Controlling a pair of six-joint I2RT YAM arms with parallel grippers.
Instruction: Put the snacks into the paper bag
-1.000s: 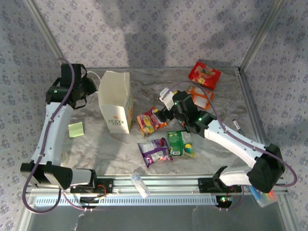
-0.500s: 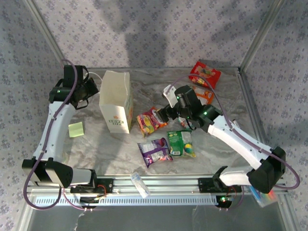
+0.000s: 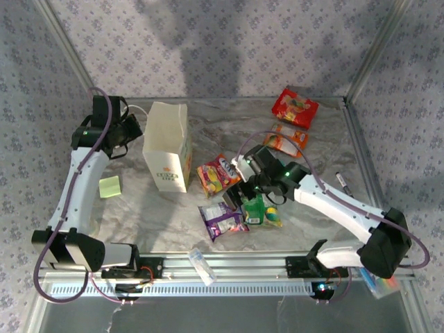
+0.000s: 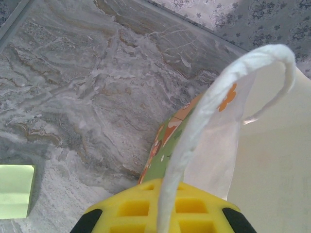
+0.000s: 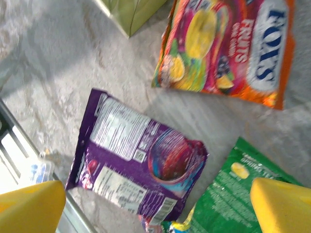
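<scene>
With the left gripper (image 4: 165, 209) clamped on the bag (image 3: 166, 149) handle (image 4: 228, 97) to steady it, the right gripper (image 5: 156, 204), jaws wide, hovers over the purple packet (image 5: 136, 160) near the bag's right and should descend squarely, pinching across its middle.

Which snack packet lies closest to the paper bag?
The red-orange Fox's packet, lying just beside the paper bag; the rest lie clearly farther away.

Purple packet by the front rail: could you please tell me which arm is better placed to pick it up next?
Right. The right pincer, open, hangs above the purple packet; the left pincer is shut on the handle of the paper bag, occupied there.
</scene>
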